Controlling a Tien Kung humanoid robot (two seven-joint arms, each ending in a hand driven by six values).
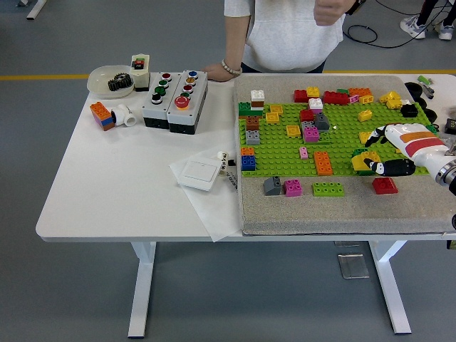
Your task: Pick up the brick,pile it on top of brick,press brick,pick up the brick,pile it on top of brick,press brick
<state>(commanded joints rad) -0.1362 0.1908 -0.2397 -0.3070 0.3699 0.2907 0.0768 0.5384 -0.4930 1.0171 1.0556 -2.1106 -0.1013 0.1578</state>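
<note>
My right hand (375,152) reaches in from the right edge over the right end of the green baseplate (342,121). Its fingers and black thumb are open around a yellow brick (361,162), which sits on the plate beside a small green brick. A red brick (385,186) lies on the grey mat just below the hand. Other bricks stand on the plate, among them an orange one (323,162) and a pink one (311,134). My left hand is out of view.
A person stands at the far side, one hand (216,71) resting on the table, the other (330,11) raised to the chest. Loose bricks line the mat's far edge (335,95). Button boxes (176,100), a bowl (110,80) and a white switch (197,173) sit at left.
</note>
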